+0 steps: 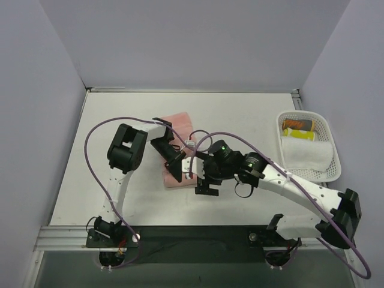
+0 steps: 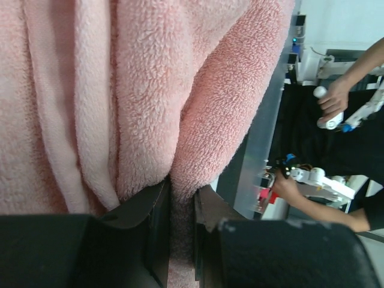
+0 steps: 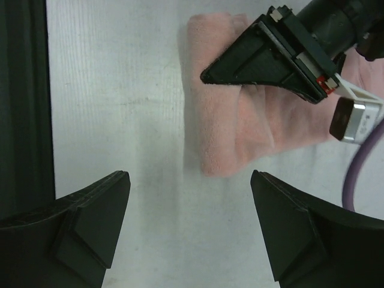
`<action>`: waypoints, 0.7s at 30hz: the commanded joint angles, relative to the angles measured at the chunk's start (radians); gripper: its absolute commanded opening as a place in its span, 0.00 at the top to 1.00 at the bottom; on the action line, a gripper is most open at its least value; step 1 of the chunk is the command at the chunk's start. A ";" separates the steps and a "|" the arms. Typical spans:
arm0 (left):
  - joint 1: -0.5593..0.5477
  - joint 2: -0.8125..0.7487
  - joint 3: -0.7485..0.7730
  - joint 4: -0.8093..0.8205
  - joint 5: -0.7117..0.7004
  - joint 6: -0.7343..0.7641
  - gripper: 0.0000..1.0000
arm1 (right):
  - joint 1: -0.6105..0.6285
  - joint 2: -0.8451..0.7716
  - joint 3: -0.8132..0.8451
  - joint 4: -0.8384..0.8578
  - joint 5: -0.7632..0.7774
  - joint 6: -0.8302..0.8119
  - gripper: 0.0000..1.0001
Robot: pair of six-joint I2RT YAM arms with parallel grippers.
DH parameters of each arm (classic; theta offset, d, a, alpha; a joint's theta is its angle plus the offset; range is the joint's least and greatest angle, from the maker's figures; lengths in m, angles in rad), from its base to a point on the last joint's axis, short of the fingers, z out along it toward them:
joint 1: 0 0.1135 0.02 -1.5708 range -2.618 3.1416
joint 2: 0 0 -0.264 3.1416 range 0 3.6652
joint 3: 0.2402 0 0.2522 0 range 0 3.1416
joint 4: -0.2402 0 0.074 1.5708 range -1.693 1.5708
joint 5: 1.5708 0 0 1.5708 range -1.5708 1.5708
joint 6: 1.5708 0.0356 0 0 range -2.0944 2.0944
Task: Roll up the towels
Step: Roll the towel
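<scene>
left gripper [image 2: 181, 198]: nearly closed, pinching a fold of pink towel [image 2: 150, 90], likely anchoring the roll | right gripper [image 3: 189, 180]: wide apart, empty, just beside that towel, seemingly ready to assist

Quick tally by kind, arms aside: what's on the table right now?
Baskets: 1, the white mesh basket
Towels: 2, the pink towel on the table and the white towel in the basket
Small items in the basket: 2, an orange-brown item and a yellow item
Total: 5
</scene>
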 commanded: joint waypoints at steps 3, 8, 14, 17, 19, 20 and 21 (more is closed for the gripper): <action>0.002 0.101 0.005 0.016 -0.178 0.084 0.99 | 0.070 0.180 -0.035 0.239 0.074 -0.053 0.16; 0.025 0.130 0.035 -0.007 -0.169 0.084 0.97 | 0.076 0.337 -0.035 0.393 0.073 -0.074 0.20; 0.035 0.163 0.072 -0.050 -0.141 0.102 0.95 | 0.061 0.473 -0.056 0.502 0.088 -0.100 0.24; 0.038 0.170 0.081 -0.057 -0.135 0.110 0.95 | 0.058 0.519 -0.075 0.525 0.090 -0.117 0.32; 0.048 0.172 0.081 -0.059 -0.126 0.108 0.95 | 0.057 0.535 -0.079 0.525 0.072 -0.099 0.53; 0.052 0.172 0.083 -0.057 -0.121 0.107 0.95 | 0.055 0.539 -0.081 0.516 0.064 -0.094 0.59; 0.060 0.172 0.083 -0.056 -0.118 0.102 0.95 | 0.055 0.544 -0.085 0.513 0.055 -0.091 0.64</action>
